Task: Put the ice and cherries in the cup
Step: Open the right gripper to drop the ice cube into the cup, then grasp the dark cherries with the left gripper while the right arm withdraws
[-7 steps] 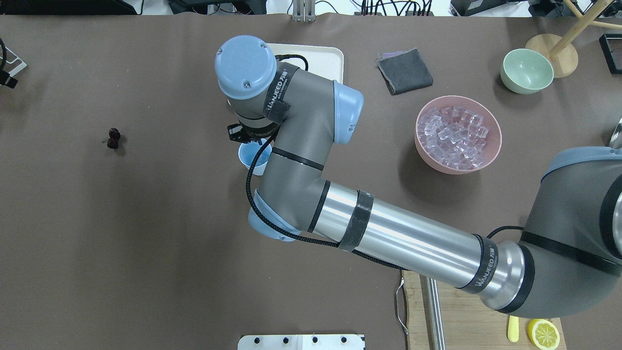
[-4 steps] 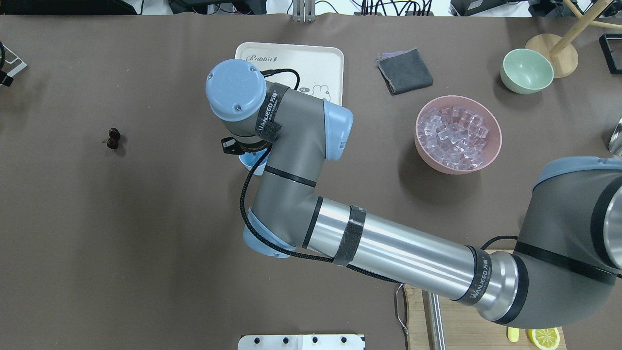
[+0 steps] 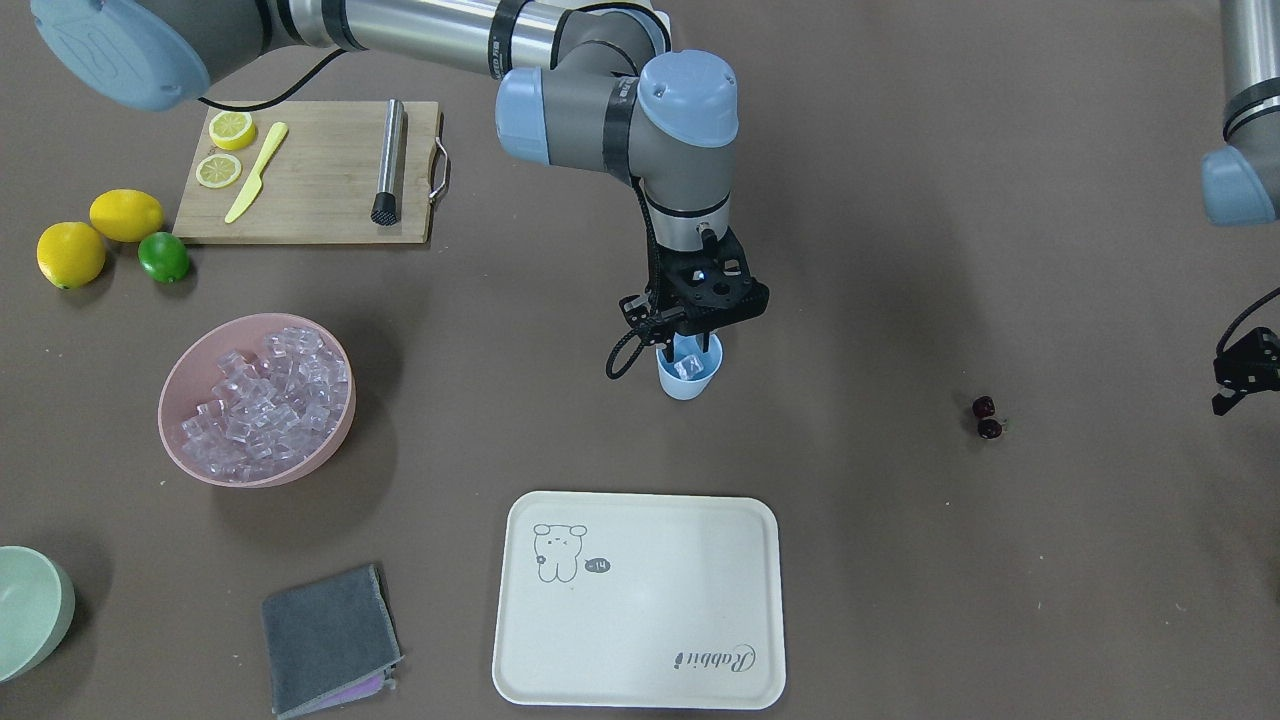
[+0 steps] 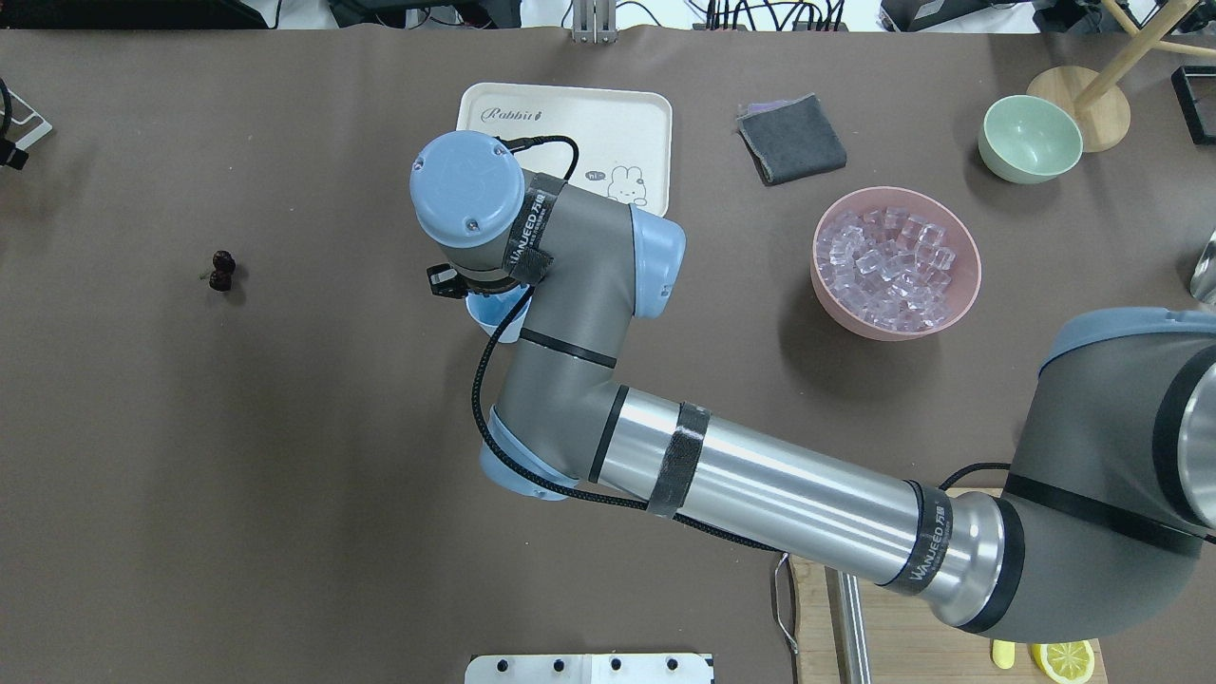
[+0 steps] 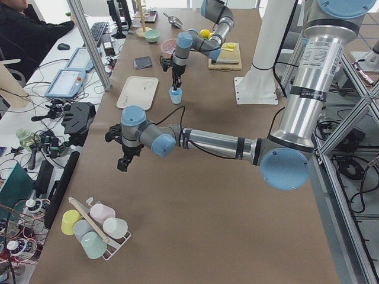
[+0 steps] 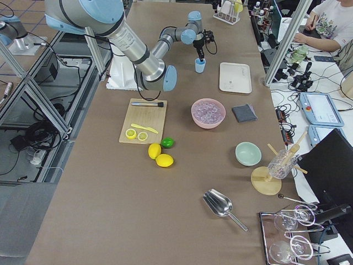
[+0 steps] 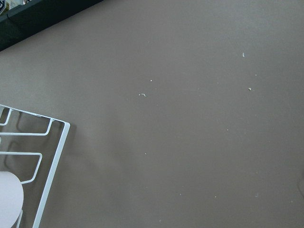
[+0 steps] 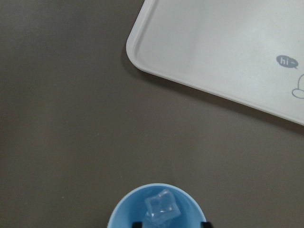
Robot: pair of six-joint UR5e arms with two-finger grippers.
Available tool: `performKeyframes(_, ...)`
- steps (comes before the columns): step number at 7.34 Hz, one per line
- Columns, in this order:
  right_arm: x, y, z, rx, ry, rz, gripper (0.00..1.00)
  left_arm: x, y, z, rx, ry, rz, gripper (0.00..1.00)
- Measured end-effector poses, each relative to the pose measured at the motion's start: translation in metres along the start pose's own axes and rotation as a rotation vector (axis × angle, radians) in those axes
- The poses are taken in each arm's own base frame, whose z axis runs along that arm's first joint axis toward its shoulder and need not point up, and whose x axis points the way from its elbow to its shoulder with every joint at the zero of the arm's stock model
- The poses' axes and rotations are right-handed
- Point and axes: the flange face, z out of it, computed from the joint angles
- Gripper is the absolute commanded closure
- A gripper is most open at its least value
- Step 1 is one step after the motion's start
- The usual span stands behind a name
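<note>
The light-blue cup (image 3: 688,380) stands upright mid-table, also in the overhead view (image 4: 501,318) and the right wrist view (image 8: 159,211). Clear ice cubes lie inside it. My right gripper (image 3: 690,347) hangs just over the cup's mouth with its jaws apart and empty. More ice (image 3: 262,392) fills the pink bowl (image 3: 200,470). The dark cherries (image 3: 986,419) lie as a pair on the bare table, also in the overhead view (image 4: 222,271). My left gripper (image 3: 1232,392) hovers beyond the cherries at the table's end; I cannot tell whether its jaws are open or closed.
A cream tray (image 3: 640,620) lies just past the cup. There is a grey cloth (image 3: 330,640), a pale green bowl (image 3: 30,610), a cutting board (image 3: 310,190) with lemon slices, and lemons and a lime (image 3: 163,256). A white wire rack (image 7: 33,152) sits below the left wrist.
My right wrist has shifted a little left and toward the robot over the cup, uncovering the tray. The cup and cherries have not moved.
</note>
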Motion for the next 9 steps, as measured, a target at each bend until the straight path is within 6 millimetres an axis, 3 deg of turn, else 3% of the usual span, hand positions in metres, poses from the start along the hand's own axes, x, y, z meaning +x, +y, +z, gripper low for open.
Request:
performKeyframes(2, 0.0, -0.004, -0.008, 0.004, -0.002, -0.002, 0.01, 0.016, -0.01, 0.0, 0.008, 0.011, -0.008, 0.02)
performKeyframes(3, 0.01, -0.018, -0.03, -0.002, -0.011, 0.012, 0.01, 0.051, -0.022, 0.005, 0.011, 0.037, -0.013, 0.02)
performKeyframes(4, 0.039, -0.04, -0.063, -0.027, -0.031, 0.036, 0.01, 0.095, -0.032, 0.015, 0.006, 0.069, -0.014, 0.02)
performKeyframes(5, 0.095, -0.06, -0.098, -0.053, -0.062, 0.05, 0.01, 0.133, -0.04, 0.024, -0.001, 0.1, -0.019, 0.02)
performKeyframes(6, 0.178, -0.064, -0.126, -0.071, -0.089, 0.036, 0.01, 0.167, -0.04, 0.036, -0.016, 0.129, -0.026, 0.02)
performKeyframes(7, 0.274, -0.05, -0.144, -0.075, -0.095, -0.025, 0.01, 0.192, -0.032, 0.054, -0.035, 0.147, -0.029, 0.02)
performKeyframes(8, 0.361, -0.028, -0.155, -0.081, -0.087, -0.098, 0.01, 0.204, -0.021, 0.075, -0.042, 0.146, -0.024, 0.02)
performKeyframes(9, 0.431, -0.008, -0.162, -0.091, -0.077, -0.16, 0.01, 0.207, -0.008, 0.097, -0.041, 0.141, -0.018, 0.02)
